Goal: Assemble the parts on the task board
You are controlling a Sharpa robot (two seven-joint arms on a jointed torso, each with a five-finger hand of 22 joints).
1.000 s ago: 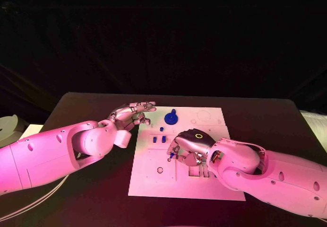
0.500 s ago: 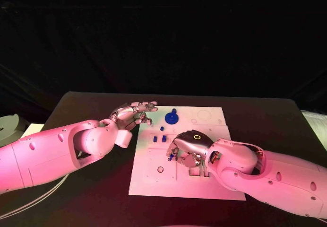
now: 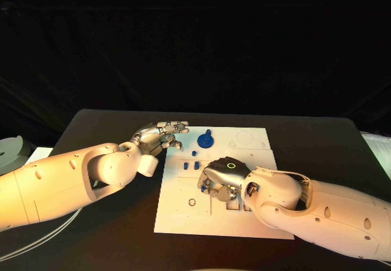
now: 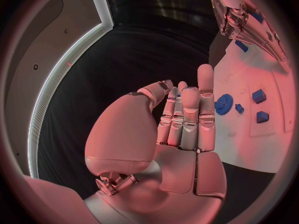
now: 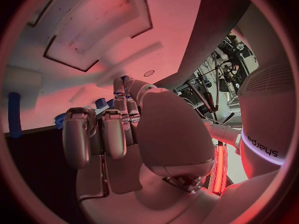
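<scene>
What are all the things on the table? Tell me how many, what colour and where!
task board: one, white, flat in the middle of the black table.
gear: one, blue, round, on the far part of the board, beside the left hand's fingertips.
small parts: a few, blue, on the board between the gear and the right hand; one more tiny piece sits nearer the gear.
table: one, black, under everything.
round grey thing: one, at the table's left edge; I cannot tell what it is.
left hand: one, silver, at the board's far left edge, fingers loosely curled, holding nothing.
right hand: one, silver, low over the board's middle, fingers bent down; it holds a small blue piece.
</scene>
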